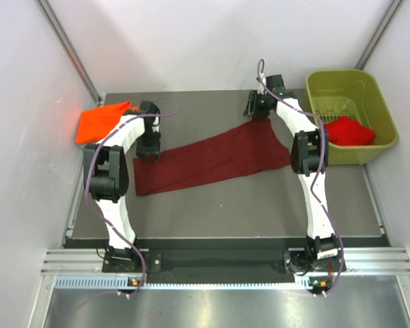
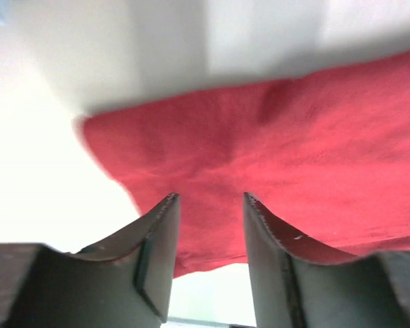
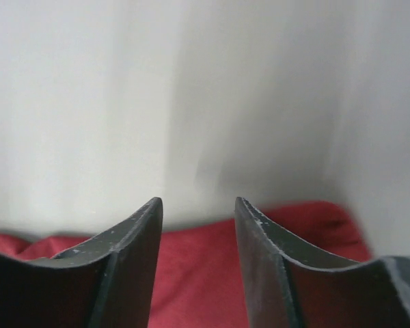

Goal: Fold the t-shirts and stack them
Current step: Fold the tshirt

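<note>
Overhead, the maroon shirt (image 1: 212, 160) lies stretched flat across the middle of the tabletop (image 1: 225, 212), slanting from near left to far right. The left tool (image 1: 148, 154) sits at its left end, and the right tool (image 1: 257, 113) at its far right corner. The orange shirt (image 1: 101, 123) lies at the tabletop's far left edge, apart from the maroon one. The red shirt (image 1: 350, 131) lies crumpled inside the bin (image 1: 342, 85), which stands at the far right. In the left wrist view, the left tool (image 2: 210, 198) has its fingers (image 2: 157, 246) about half apart with a clear gap. The maroon shirt (image 2: 294, 157) spreads beyond and beneath the tips, and nothing is pinched. In the right wrist view, the right tool (image 3: 198, 201) likewise holds its fingers (image 3: 130, 253) about half apart, gripping nothing. The maroon shirt (image 3: 191, 273) lies low between and beside them, with pale wall beyond.
</note>
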`<state>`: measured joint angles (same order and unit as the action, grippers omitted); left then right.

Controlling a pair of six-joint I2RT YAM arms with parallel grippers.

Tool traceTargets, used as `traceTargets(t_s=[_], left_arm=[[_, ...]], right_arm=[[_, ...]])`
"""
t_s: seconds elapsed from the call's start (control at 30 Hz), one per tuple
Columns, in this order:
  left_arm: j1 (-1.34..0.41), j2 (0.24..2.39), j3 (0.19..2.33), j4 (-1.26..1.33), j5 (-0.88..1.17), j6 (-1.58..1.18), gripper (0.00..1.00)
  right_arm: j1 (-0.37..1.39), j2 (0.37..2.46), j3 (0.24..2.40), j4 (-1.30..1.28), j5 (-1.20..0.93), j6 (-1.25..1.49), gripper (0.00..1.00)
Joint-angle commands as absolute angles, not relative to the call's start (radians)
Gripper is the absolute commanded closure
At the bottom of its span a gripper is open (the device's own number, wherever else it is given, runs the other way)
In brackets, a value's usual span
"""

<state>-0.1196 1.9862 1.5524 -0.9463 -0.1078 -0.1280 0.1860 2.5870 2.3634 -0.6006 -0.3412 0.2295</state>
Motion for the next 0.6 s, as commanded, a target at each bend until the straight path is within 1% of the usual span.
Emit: traceTargets(t_s=[0.0, 0.1, 0.2, 0.33, 0.37, 0.57], left_arm=[[-0.109, 1.927, 1.672, -0.919, -0.224, -0.063, 0.51], [-0.089, 1.956, 1.716, -0.92, -0.233, -0.049, 0.48], [-0.069, 1.967, 1.717, -0.92, -0.248, -0.028, 0.45], [-0.046, 1.993, 1.707, -0.928, -0.22, -0.02, 0.45], [-0.043, 2.0, 1.709, -0.928, -0.213, -0.009, 0.45], [-0.022, 2.074, 1.726, -0.923, -0.183, 0.02, 0.45]], right_arm=[[0.198, 2.456, 2.344, -0.522, -0.348, 0.235, 0.52], [0.186, 2.352, 2.267, -0.532, -0.351, 0.23, 0.5], [0.169, 2.261, 2.191, -0.551, -0.354, 0.23, 0.48], [0.134, 2.16, 2.053, -0.575, -0.388, 0.309, 0.48], [0.126, 2.126, 1.986, -0.58, -0.4, 0.327, 0.48], [0.083, 2.034, 1.755, -0.584, -0.472, 0.387, 0.48]])
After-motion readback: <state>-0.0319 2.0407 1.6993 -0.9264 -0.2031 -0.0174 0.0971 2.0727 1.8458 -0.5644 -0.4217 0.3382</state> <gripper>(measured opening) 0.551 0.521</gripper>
